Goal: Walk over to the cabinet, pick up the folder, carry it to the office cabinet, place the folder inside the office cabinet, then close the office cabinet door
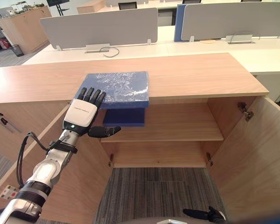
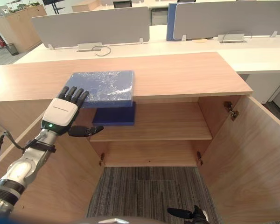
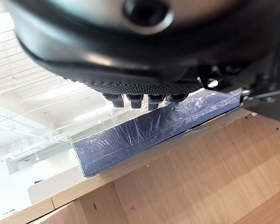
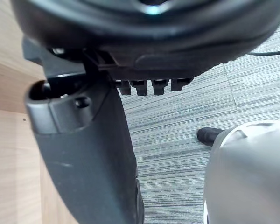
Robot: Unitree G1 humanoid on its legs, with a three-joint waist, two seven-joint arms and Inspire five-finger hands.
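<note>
Left eye view: the left hand (image 1: 81,112) is open. Its straight fingers lie on the near corner of the folder (image 1: 119,88) and its thumb juts out beneath the folder's overhanging edge. The folder lies flat on the cabinet top (image 1: 191,74), mostly beyond the fingertips and to the hand's right, projecting past the front edge above the shelf (image 1: 177,126). A second blue item (image 1: 125,116) sits on that shelf, just beyond the thumb. The right hand (image 1: 203,214) hangs low, well apart from the folder.

Right eye view: the contact is confined to one corner. Likely hazard: lifted from there, the folder may pivot or tip off the edge.

Left wrist view: the fingers (image 3: 133,99) rest on the folder's glossy plastic wrap. Likely hazard: the film lets the fingers slide before the thumb closes from below.

Right wrist view: the right hand appears relaxed and empty, above the carpet floor (image 4: 177,130).
</note>
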